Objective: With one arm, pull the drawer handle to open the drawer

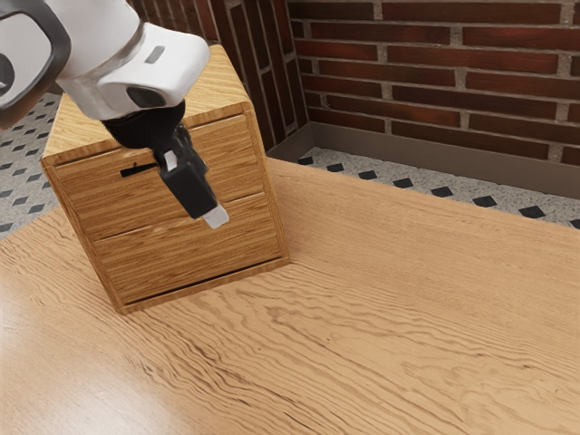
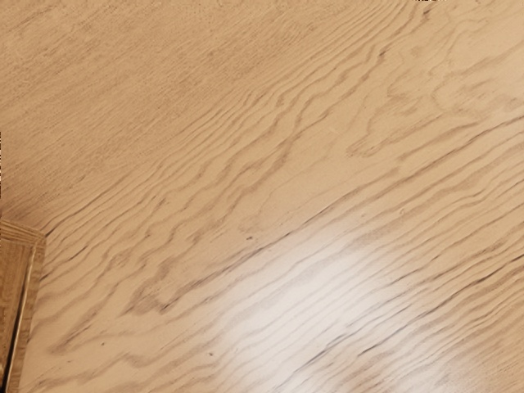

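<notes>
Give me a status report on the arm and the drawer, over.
Gripper at the cabinet front, beside the drawer handle. Top drawer flush, not yet open. Nothing seen blocking it on the table.

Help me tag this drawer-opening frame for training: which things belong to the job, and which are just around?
Job: gripper, black drawer handle, top drawer, wooden cabinet.
Just around: table, lower drawer, brick wall, tiled floor.
</notes>
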Robot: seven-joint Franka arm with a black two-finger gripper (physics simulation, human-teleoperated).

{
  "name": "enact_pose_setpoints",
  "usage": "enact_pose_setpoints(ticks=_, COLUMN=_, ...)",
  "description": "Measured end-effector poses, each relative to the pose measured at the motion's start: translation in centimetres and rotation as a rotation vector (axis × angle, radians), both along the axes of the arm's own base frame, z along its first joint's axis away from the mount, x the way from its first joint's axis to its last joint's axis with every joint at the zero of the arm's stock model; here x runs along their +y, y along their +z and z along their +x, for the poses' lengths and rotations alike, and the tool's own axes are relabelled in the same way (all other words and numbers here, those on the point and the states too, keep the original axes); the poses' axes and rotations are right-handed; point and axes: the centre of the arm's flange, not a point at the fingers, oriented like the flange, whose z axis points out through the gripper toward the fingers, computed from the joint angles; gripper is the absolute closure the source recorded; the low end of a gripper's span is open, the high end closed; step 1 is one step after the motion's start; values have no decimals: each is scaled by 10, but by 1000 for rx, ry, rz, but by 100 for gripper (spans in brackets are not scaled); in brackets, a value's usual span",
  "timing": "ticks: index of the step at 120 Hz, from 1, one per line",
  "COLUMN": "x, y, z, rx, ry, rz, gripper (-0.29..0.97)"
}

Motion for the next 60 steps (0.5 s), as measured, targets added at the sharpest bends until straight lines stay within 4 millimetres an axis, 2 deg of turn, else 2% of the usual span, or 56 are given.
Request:
enact_pose_setpoints(ticks=10, x=-11, y=-6, z=-1, rx=-40, ry=-72, rz=36, gripper=0)
enact_pose_setpoints(ticks=27, x=-12, y=-14, z=7, rx=-69, ry=-151, rz=83, gripper=0)
enact_pose_setpoints(ticks=60, x=3, y=-34, z=17, rx=-56, ry=-247, rz=196, gripper=0)
